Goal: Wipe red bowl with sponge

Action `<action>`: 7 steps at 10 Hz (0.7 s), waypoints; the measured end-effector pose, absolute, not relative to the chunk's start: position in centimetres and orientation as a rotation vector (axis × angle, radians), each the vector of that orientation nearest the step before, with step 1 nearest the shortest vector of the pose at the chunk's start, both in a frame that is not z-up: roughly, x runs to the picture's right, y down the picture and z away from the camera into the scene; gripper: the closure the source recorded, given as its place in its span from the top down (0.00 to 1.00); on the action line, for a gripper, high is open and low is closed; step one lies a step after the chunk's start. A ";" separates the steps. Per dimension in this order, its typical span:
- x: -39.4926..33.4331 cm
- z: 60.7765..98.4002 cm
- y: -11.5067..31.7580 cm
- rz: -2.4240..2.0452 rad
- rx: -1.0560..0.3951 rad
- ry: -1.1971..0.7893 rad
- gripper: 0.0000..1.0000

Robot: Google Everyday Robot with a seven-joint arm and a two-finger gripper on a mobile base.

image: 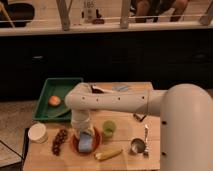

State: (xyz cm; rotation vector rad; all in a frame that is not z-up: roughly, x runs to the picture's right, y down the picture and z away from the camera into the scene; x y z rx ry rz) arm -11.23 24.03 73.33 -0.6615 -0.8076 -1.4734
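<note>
My gripper point(83, 132) presses the light-blue rectangular sponge point(87, 144), its long axis roughly front-to-back, into the round orange-red bowl point(74, 145); I cannot tell its grip.

I read this as a canteen or break area in a workplace. My wooden surface point(50, 161) carries fruit and tableware: a banana point(107, 154), grapes point(60, 140) and a green cup point(108, 129). It stands before a dark counter front point(125, 55). Above, beyond a railing point(65, 12), a person point(155, 7) sits. My end effector point(82, 132) hangs over the red bowl point(75, 144).

Gripper point(84, 134) over red bowl point(75, 144), cup point(108, 130) adj.
</note>
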 end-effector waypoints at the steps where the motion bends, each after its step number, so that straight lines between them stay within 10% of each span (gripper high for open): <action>1: -10.4 73.6 23.6 -1.455 -0.666 -0.778 0.00; 7: -11.1 76.8 21.7 -1.470 -0.645 -0.751 0.00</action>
